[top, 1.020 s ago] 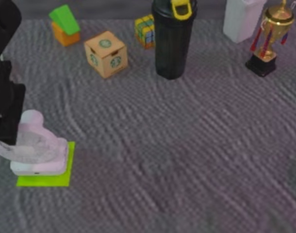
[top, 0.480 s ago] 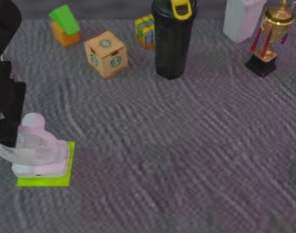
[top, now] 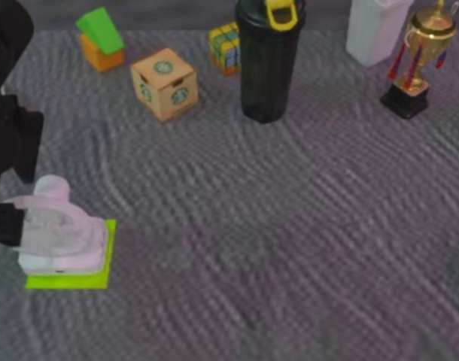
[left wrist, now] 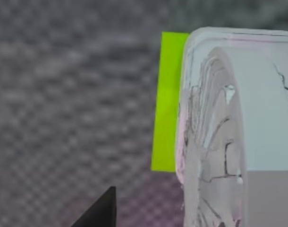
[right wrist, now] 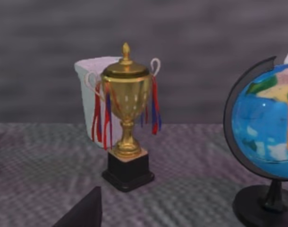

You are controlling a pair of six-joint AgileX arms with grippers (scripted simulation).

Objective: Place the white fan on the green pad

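Observation:
The white fan (top: pixel 60 237) stands on the green pad (top: pixel 71 281) near the table's left edge, its rectangular base covering most of the sheet. In the left wrist view the fan (left wrist: pixel 238 132) fills one side, with a strip of the green pad (left wrist: pixel 168 99) showing beside it. My left gripper (top: pixel 17 197) is at the fan's left side and is open. One dark finger (left wrist: pixel 100 213) stands apart from the grille, and the other finger is out of view. My right gripper (right wrist: pixel 139 222) is out of the top view, parked and open, showing one finger (right wrist: pixel 85 212).
Along the back stand a green-roofed orange block (top: pixel 100 39), a cardboard cube (top: pixel 164 83), a coloured cube (top: pixel 224 47), a tall black bottle (top: pixel 268 56), a white container (top: pixel 376 28) and a gold trophy (top: pixel 419 56). A globe (right wrist: pixel 269 137) stands near the right gripper.
The left gripper's fingers have spread off the fan. The fan's head has swung slightly; its base stays on the pad.

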